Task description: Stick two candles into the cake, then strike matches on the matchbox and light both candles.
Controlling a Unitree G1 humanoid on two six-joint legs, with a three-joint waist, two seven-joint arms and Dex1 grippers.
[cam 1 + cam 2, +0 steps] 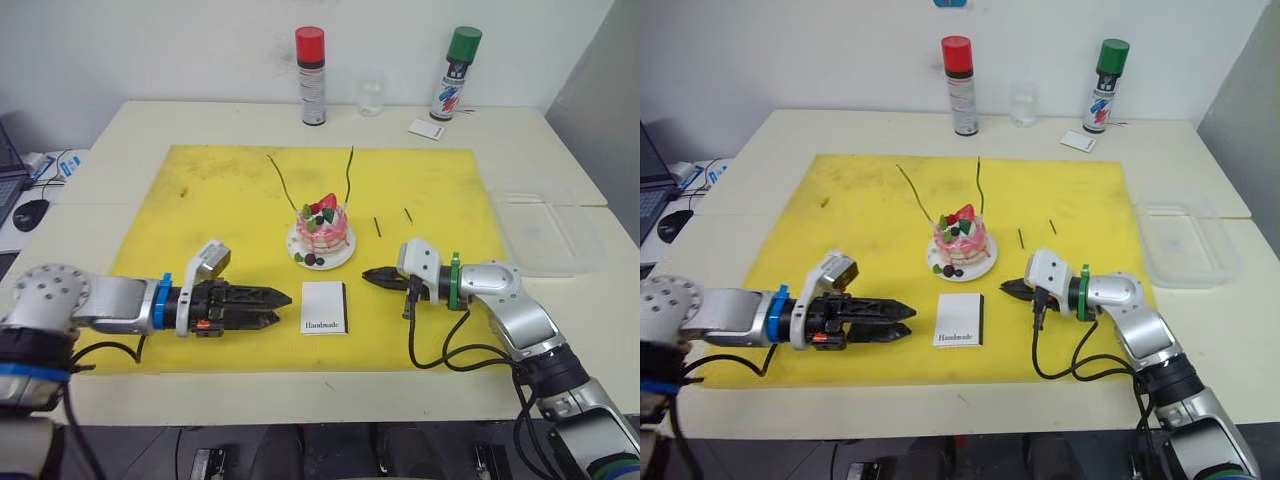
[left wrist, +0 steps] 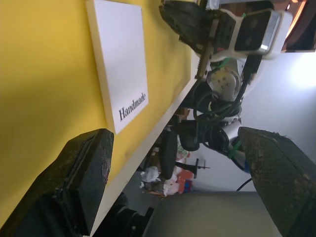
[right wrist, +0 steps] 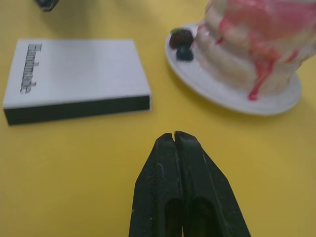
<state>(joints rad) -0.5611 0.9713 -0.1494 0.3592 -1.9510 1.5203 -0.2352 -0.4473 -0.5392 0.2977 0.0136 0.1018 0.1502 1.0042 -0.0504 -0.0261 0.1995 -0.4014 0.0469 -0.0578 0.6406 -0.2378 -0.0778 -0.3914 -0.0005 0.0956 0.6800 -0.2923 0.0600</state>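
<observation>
Flat white "Handmade" matchbox (image 1: 325,307) as landmark: left gripper (image 1: 283,308) beside it, jaws parted, empty; right gripper (image 1: 367,275) opposite, jaws closed, empty; pink-and-white cake (image 1: 321,230) just behind.

The one legible text is the word "Handmade", printed in black serif letters on the white top face of the matchbox (image 1: 325,306), along the short edge nearest the robot. The left wrist view shows the same word clearly, running along one end of the box's white face. In the right wrist view it appears blurred at the left end of the box's top. The red-capped spray can (image 1: 312,76) and the green-capped spray can (image 1: 454,75) at the back of the bench carry printed labels, too small to read.
</observation>
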